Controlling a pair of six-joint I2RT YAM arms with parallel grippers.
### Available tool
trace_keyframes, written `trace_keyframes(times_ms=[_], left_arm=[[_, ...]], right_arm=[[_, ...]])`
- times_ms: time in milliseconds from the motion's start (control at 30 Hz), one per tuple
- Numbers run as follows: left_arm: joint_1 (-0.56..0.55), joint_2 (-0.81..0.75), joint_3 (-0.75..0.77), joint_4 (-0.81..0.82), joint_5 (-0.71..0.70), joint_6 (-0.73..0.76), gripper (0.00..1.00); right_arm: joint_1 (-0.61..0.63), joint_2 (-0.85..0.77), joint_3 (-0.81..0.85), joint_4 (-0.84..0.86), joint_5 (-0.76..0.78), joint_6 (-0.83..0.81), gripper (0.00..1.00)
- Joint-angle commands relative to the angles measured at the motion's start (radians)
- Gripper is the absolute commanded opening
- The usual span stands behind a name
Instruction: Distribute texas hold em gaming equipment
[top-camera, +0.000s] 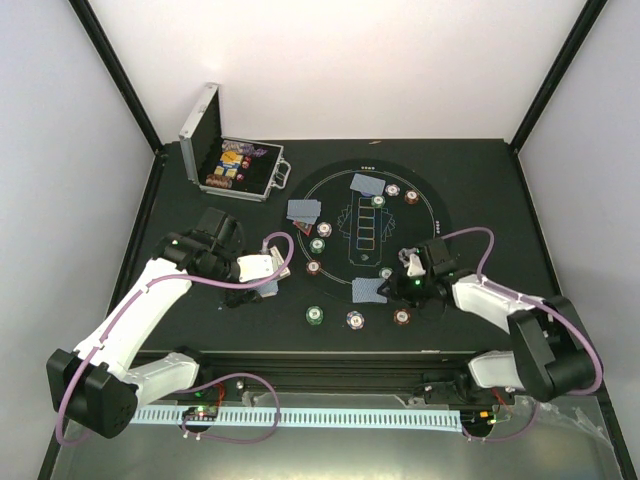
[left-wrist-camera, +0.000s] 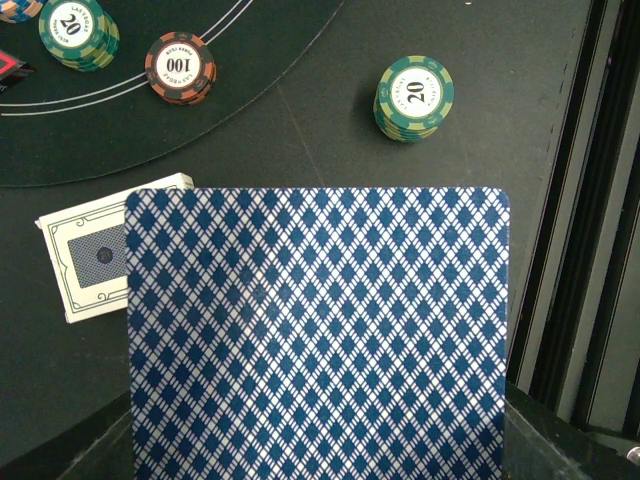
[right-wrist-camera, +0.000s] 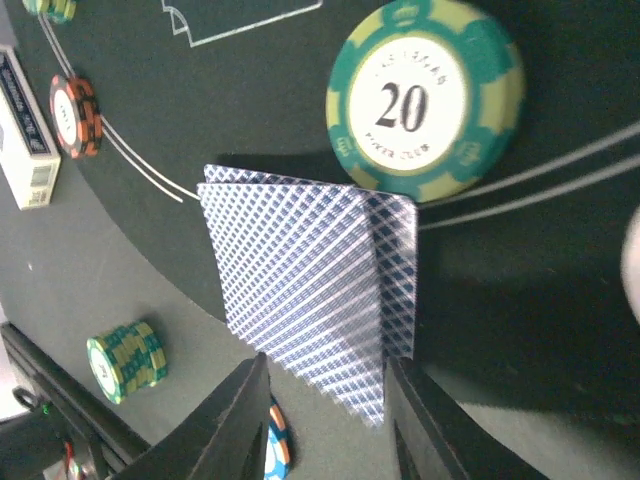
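Observation:
My left gripper (top-camera: 280, 256) hangs over the left side of the mat, shut on a deck of blue diamond-backed playing cards (left-wrist-camera: 315, 330) that fills the left wrist view and hides the fingers. My right gripper (top-camera: 398, 272) stands open just to the right of two overlapping playing cards (right-wrist-camera: 305, 275) that lie on the felt (top-camera: 368, 290). Their near corner sits between the fingers (right-wrist-camera: 240, 420) without touching them. A green 20 chip (right-wrist-camera: 425, 95) lies just beyond the cards. More chips (top-camera: 355, 320) ring the round layout, and a red triangular marker (top-camera: 303, 228) lies at its left.
The silver case (top-camera: 225, 160) stands open at the back left with chips inside. Two other card pairs (top-camera: 303, 210) (top-camera: 366, 184) lie on the layout. A card box (left-wrist-camera: 85, 260) lies below my left gripper, near green (left-wrist-camera: 413, 97) and dark red (left-wrist-camera: 180, 68) chip stacks.

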Motion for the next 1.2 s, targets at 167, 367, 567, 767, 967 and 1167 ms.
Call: trace_keyframes(times_ms=[167,367,567,767,967,1167], left_arm=[[0.005,0.002,0.043,-0.018,0.031,0.013,0.02],[0.005,0.005,0.042,-0.014,0.041,0.011,0.02],[0.005,0.007,0.040,-0.014,0.040,0.011,0.02],[0.005,0.005,0.045,-0.019,0.039,0.012,0.02],[0.006,0.002,0.048,-0.021,0.038,0.014,0.01],[0.005,0.001,0.051,-0.027,0.036,0.018,0.02]], right_arm=[[0.003,-0.221,0.125,-0.268,0.122,-0.039,0.55],[0.161,-0.227,0.209,-0.086,-0.008,0.122,0.79],[0.377,-0.050,0.321,0.173,-0.074,0.267,0.88],[0.507,0.139,0.429,0.320,-0.103,0.324,0.89],[0.574,0.288,0.495,0.436,-0.136,0.377,0.89],[0.593,0.402,0.537,0.533,-0.168,0.431,0.87]])
